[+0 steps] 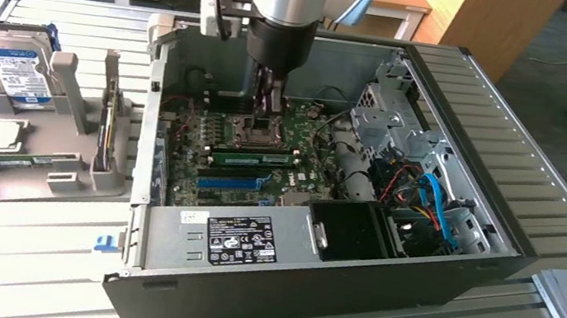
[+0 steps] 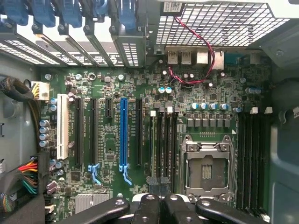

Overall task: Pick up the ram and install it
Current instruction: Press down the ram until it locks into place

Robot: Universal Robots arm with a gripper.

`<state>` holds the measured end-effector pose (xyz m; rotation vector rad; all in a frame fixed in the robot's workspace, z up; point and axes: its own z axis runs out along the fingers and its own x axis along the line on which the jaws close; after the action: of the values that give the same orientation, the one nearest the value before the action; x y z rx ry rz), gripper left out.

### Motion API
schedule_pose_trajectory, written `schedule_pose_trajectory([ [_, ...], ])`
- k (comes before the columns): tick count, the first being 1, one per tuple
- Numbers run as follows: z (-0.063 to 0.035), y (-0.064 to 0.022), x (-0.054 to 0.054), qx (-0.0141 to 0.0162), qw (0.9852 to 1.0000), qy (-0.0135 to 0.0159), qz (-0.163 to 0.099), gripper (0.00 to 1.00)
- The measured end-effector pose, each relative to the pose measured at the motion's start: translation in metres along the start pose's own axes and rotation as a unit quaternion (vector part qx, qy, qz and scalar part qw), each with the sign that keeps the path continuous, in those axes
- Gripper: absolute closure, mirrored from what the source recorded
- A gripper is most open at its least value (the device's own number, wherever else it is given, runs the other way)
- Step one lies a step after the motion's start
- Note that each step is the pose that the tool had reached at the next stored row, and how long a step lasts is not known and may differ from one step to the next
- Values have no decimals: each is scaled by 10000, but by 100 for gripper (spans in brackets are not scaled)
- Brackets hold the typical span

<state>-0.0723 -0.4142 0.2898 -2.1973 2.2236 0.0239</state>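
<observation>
A long green ram stick (image 1: 251,155) lies along a memory slot on the motherboard (image 1: 296,184), just in front of the CPU socket (image 1: 254,131) inside the open computer case (image 1: 496,231). My gripper (image 1: 266,113) hangs from the arm straight down into the case, above the socket and a little behind the ram. In the wrist view the fingers (image 2: 149,201) meet at the middle, so the gripper (image 2: 160,205) is shut with nothing visible between them. It hovers over the black memory slots (image 2: 162,140) beside the socket (image 2: 208,170).
A long blue slot (image 1: 230,181) (image 2: 124,135) runs beside the memory slots. Cables (image 1: 428,200) and a drive cage (image 1: 395,116) crowd the case's right side. At the exterior view's left, a grey stand (image 1: 48,176) holds a hard drive (image 1: 20,72), a chip (image 1: 0,134) and a thin board on edge (image 1: 106,134).
</observation>
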Motion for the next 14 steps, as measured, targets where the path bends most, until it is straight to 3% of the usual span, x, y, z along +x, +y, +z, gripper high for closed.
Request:
schedule_pose_trajectory([
  [14,-96,-5,-2,-6,10000,0,0,90],
])
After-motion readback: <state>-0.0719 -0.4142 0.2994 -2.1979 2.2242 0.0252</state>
